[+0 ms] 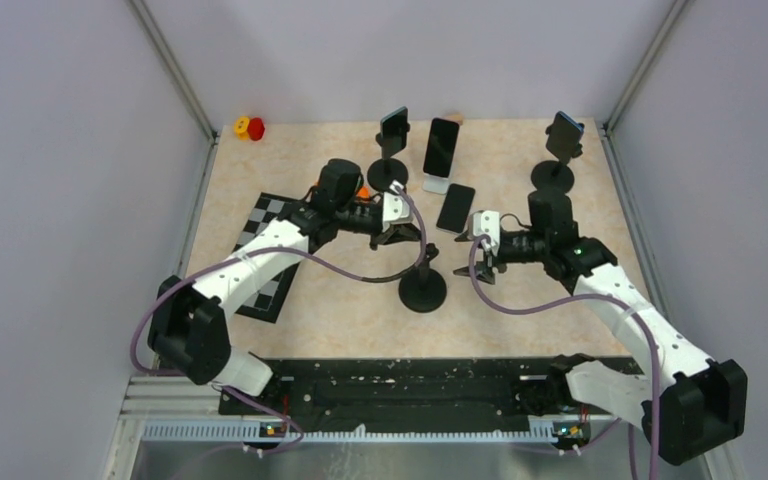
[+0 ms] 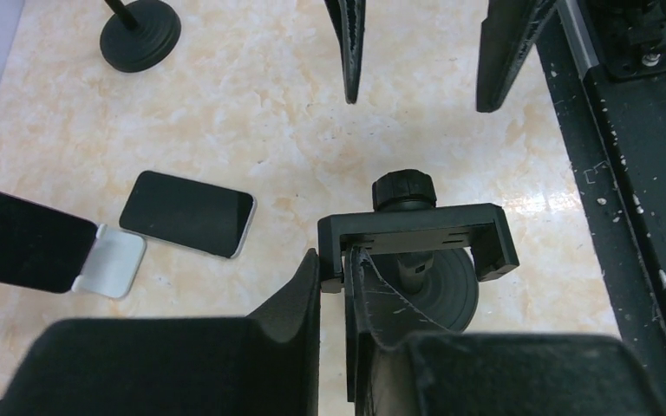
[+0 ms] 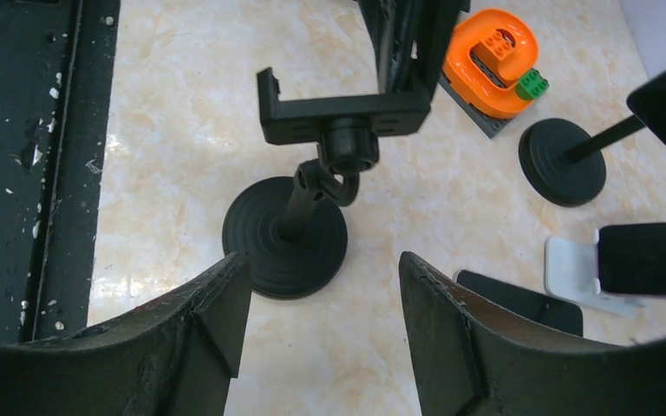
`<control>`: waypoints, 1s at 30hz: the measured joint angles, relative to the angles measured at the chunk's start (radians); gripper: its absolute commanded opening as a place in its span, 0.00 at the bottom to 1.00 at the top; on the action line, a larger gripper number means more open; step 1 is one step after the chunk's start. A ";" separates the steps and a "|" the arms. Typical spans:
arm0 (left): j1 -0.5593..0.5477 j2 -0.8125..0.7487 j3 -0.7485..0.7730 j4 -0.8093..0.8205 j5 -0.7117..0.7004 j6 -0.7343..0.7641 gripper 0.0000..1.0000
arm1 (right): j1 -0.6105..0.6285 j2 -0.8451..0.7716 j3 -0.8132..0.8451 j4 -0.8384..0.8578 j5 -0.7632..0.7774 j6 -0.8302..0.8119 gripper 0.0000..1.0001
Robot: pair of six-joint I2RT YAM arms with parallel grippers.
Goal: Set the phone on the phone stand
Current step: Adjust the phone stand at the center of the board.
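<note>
Black phone [image 1: 455, 208] flat, lengthwise near-to-far

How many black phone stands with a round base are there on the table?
3. The back-left stand and the back-right stand are both occupied; the middle stand, closer to the near edge, is empty. None seems hidden.

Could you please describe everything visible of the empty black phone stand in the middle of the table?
The phone stand is matte black, apparently plastic: a round disc base flat on the marbled table, a short tilted stem, a knurled joint knob, and a wide U-shaped cradle with raised end lips, holding no phone. It stands near the table's middle. The left gripper has its fingers shut on one end of the cradle; nothing else touches it.
</note>
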 measured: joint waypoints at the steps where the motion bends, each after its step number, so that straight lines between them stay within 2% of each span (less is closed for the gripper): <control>1: 0.000 -0.010 -0.018 0.023 0.000 -0.016 0.07 | -0.007 -0.011 -0.009 0.009 0.004 0.010 0.63; 6: -0.004 -0.072 -0.094 0.105 -0.029 -0.097 0.00 | -0.045 -0.049 -0.044 0.057 0.019 0.066 0.63; 9: -0.004 -0.108 -0.137 0.144 -0.083 -0.156 0.00 | -0.059 -0.061 -0.058 0.084 0.027 0.095 0.63; 23: -0.033 -0.241 -0.230 0.189 -0.594 -0.510 0.00 | -0.080 -0.028 -0.076 0.235 0.174 0.240 0.65; 24: -0.037 -0.247 -0.238 0.195 -0.610 -0.522 0.01 | -0.080 -0.024 -0.076 0.245 0.189 0.250 0.65; 30: -0.081 -0.279 -0.281 0.241 -0.729 -0.593 0.22 | -0.081 0.002 -0.077 0.287 0.252 0.280 0.67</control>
